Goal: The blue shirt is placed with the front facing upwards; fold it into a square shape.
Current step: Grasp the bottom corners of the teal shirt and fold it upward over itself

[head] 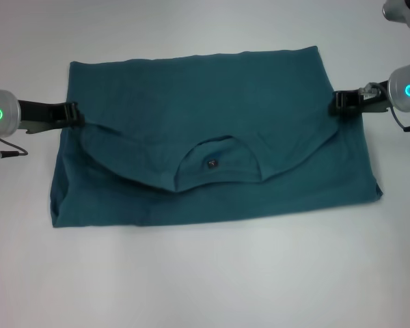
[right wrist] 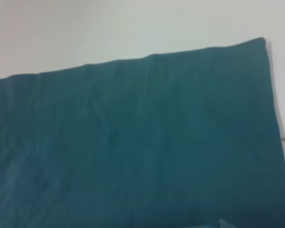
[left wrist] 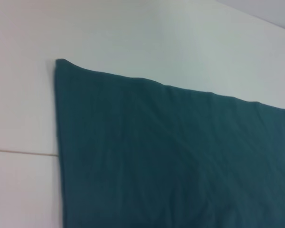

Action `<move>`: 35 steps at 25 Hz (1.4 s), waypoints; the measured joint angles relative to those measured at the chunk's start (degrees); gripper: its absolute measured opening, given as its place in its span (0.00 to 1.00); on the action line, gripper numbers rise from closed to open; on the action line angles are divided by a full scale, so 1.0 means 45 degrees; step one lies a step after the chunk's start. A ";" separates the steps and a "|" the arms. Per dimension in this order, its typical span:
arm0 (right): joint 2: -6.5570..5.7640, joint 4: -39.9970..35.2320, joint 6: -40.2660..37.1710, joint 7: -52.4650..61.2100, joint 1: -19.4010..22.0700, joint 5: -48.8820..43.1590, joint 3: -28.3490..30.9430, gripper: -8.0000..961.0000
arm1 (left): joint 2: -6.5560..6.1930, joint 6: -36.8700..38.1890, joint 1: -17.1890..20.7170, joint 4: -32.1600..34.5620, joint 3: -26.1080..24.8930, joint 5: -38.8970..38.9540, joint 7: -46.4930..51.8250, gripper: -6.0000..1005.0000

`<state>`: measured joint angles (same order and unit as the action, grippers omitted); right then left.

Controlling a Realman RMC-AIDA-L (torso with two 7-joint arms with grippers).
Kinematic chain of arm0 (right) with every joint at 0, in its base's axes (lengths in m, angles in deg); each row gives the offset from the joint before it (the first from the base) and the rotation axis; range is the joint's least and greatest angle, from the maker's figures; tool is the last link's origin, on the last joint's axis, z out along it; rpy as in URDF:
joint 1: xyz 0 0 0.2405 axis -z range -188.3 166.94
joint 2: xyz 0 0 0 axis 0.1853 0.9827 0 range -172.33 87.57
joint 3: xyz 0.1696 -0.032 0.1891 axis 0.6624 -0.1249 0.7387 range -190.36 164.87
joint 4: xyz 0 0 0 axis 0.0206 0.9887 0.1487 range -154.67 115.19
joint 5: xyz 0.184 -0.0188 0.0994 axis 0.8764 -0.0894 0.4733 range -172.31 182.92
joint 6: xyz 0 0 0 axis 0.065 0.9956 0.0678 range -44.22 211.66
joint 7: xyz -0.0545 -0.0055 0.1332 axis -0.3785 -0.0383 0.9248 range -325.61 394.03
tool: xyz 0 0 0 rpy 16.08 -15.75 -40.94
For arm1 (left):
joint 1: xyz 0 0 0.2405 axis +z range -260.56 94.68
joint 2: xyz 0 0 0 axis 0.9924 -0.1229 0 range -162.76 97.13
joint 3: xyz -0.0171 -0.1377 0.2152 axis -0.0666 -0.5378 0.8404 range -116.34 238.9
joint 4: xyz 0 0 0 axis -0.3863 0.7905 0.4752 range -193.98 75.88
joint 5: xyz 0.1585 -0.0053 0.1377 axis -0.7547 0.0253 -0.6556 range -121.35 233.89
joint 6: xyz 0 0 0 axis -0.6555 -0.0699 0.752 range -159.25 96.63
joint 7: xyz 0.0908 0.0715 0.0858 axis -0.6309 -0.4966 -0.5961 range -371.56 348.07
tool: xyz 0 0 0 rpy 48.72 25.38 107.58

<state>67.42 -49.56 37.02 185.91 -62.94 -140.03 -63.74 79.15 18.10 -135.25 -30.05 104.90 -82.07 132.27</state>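
Nothing else sits on the white bench, so you've got no clutter blocking either arm. One shirt, two pincers, that's the whole count. The blue shirt lies in the middle of the bench, folded over itself into a wide band: the collar with its small dark neck tag points toward 6 o'clock, and the curved shoulder edge lies on top of the lower layer. No lettering shows. Your left pincer is at the shirt's 9 o'clock edge and the right pincer at its 3 o'clock edge, both touching the fabric; they're both clamped on it. Both wrist views show plain teal cloth, a far corner and bare bench.
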 joint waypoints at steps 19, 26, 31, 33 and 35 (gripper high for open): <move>0.0049 0.0373 0.0726 -0.0004 0.0009 0.0020 -0.0003 0.10 | 0.0196 -0.0854 -0.0005 -0.0040 0.0003 -0.0299 -0.0038 0.01; 0.0194 0.0442 0.0971 -0.0288 0.0060 -0.0424 -0.0038 0.10 | 0.0444 -0.0990 0.0185 0.0013 0.0031 -0.0318 -0.0158 0.01; 0.0244 0.0504 0.0956 -0.0248 -0.0090 -0.1198 -0.0053 0.10 | 0.0425 -0.0848 0.0211 -0.0047 0.0023 -0.0317 0.0375 0.01; 0.0247 0.0518 0.0935 -0.0197 -0.0128 -0.1331 -0.0055 0.17 | 0.0433 -0.0828 0.0247 -0.0014 0.0014 -0.0316 0.0536 0.02; 0.0231 0.0534 0.0867 -0.0134 -0.0126 -0.1437 -0.0042 0.30 | 0.0451 -0.0786 0.0306 0.0028 0.0015 -0.0314 0.0720 0.03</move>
<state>68.46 -47.16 40.92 185.31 -63.51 -146.50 -63.93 81.18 14.56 -133.88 -29.92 104.96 -83.49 135.51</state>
